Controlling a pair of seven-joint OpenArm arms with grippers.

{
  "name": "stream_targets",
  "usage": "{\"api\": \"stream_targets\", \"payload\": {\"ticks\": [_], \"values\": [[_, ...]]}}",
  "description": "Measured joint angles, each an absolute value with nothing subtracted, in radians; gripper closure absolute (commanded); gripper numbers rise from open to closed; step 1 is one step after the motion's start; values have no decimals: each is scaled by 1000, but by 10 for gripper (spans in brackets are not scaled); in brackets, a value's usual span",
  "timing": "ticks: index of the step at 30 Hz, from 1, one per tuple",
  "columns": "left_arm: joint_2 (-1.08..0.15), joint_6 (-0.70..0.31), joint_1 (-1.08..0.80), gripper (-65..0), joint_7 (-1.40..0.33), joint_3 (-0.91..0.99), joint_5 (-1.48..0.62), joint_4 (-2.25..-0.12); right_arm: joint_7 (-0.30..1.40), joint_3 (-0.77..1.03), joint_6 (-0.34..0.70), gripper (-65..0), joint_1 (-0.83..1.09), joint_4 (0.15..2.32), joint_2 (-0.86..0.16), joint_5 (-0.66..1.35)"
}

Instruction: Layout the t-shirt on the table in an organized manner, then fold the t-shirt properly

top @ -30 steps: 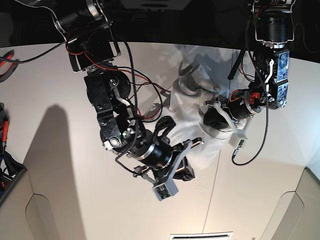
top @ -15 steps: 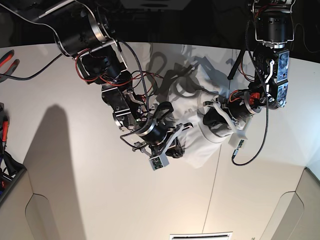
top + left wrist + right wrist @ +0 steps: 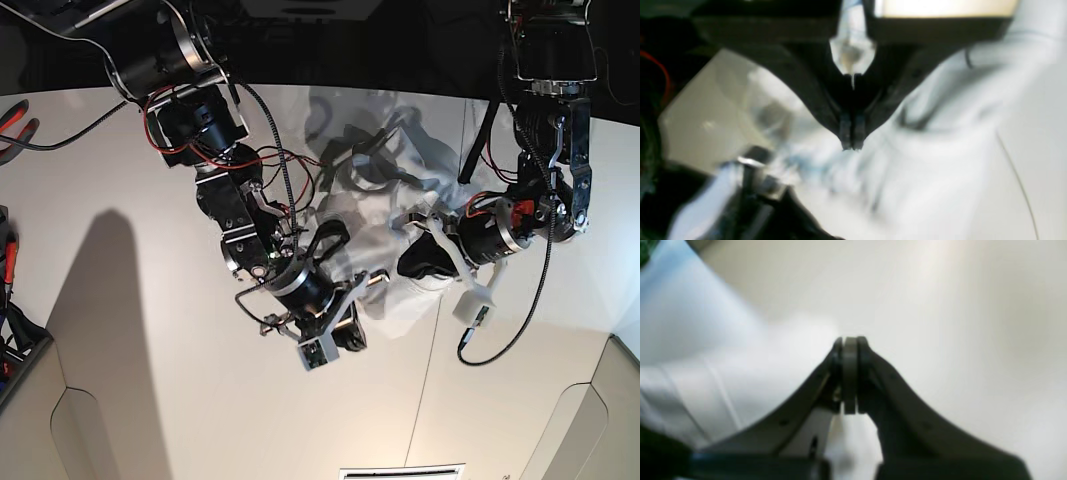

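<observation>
The white t-shirt (image 3: 390,250) lies crumpled in the middle of the table (image 3: 150,300), between my two arms. My right gripper (image 3: 362,285) sits at the shirt's front-left edge. In the right wrist view the right gripper (image 3: 850,340) is shut, with the t-shirt (image 3: 706,373) spreading to its left. My left gripper (image 3: 415,262) hovers over the shirt's right side. In the left wrist view the left gripper (image 3: 850,146) is shut, and the blurred t-shirt (image 3: 940,160) bunches below its tips.
A thin dark seam (image 3: 430,380) runs across the table toward the front. Beige cut-out corners (image 3: 90,440) sit at the front left and front right (image 3: 595,420). Red-handled tools (image 3: 15,120) and dark gear (image 3: 10,330) lie at the left edge.
My right arm came down toward the shirt, then rose a little. The shirt's front edge shifted with it. My left gripper moved slightly up and inward.
</observation>
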State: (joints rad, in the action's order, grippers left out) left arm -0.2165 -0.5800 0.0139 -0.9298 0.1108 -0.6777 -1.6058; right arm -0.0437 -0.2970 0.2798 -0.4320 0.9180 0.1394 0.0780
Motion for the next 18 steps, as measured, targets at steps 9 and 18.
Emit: {"api": "stream_targets", "payload": {"ticks": [9, 18], "values": [[-216, -569, -37, 0, -961, 171, -618, -1901, 175, -309, 606, 0, -438, 1063, 142, 129], [-216, -427, -74, 0, -833, 436, -445, -1943, 247, -480, 595, 0, -435, 949, 117, 104]]}}
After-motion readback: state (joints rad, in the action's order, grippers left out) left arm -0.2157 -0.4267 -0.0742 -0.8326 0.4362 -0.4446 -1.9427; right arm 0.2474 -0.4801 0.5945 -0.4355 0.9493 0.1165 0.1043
